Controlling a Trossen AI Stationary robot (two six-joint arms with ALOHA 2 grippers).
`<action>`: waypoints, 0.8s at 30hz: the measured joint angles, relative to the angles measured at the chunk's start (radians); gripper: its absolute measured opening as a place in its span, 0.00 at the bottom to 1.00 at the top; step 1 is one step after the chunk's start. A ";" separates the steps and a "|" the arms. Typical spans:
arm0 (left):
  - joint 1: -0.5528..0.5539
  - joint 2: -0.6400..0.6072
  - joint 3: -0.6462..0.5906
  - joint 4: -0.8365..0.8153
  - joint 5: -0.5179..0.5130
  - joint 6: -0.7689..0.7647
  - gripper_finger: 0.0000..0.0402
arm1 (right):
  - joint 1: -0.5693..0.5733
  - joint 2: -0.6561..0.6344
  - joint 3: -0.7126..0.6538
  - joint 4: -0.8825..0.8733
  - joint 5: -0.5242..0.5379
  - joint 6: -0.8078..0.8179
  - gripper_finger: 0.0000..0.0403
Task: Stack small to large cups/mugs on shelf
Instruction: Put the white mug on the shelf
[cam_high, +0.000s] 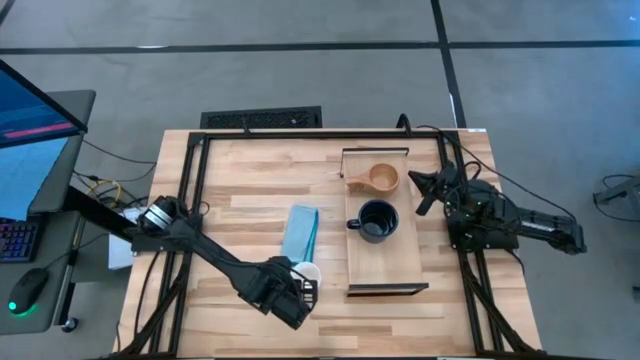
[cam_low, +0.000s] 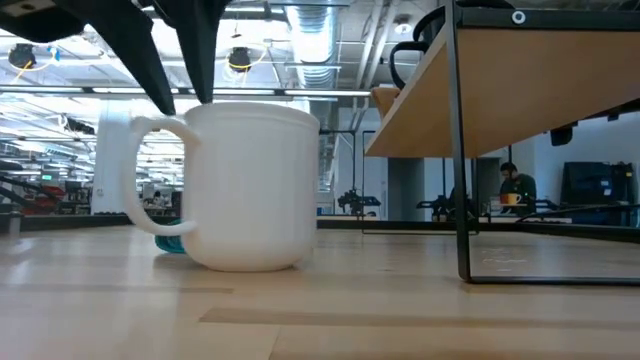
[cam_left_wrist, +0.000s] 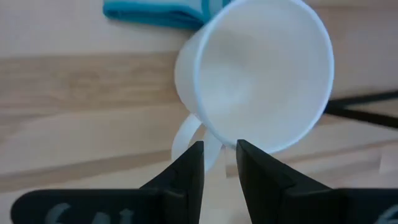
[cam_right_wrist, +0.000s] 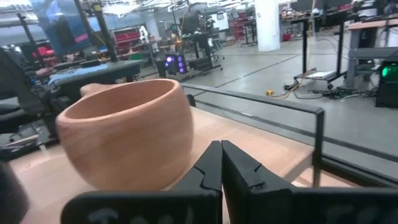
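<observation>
Shelf (cam_high: 384, 262), a long rectangular light-wood board with dark metal brackets at its short ends, sits on the slatted wooden tabletop (cam_high: 240, 190) and serves as reference. On it rest the small light-brown wooden handled cup (cam_high: 380, 178), toward the far bracket, and the dark navy mug (cam_high: 376, 220), near mid-board, the two standing apart. White ceramic mug (cam_high: 307, 271) stands upright on the tabletop just off the shelf's left long edge, near the front bracket. Left gripper (cam_left_wrist: 219, 160) is at this mug, its fingers (cam_left_wrist: 186, 174) slightly open just above the mug's handle (cam_left_wrist: 186, 134). Blue folded cloth (cam_high: 300, 232) lies left of the shelf, beyond the white mug. Right gripper (cam_right_wrist: 221, 163) waits off the shelf's right long edge, level with the wooden cup, fingers pressed together and empty
</observation>
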 joint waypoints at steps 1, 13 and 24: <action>0.002 0.000 0.000 -0.003 -0.007 -0.001 0.21 | 0.005 0.000 0.000 0.000 0.000 0.000 0.06; 0.034 -0.001 0.010 -0.007 0.003 0.002 0.21 | 0.035 0.000 0.000 0.000 0.000 -0.045 0.06; 0.067 -0.001 0.002 -0.035 0.062 0.048 0.21 | 0.035 0.000 0.000 -0.001 0.000 -0.045 0.06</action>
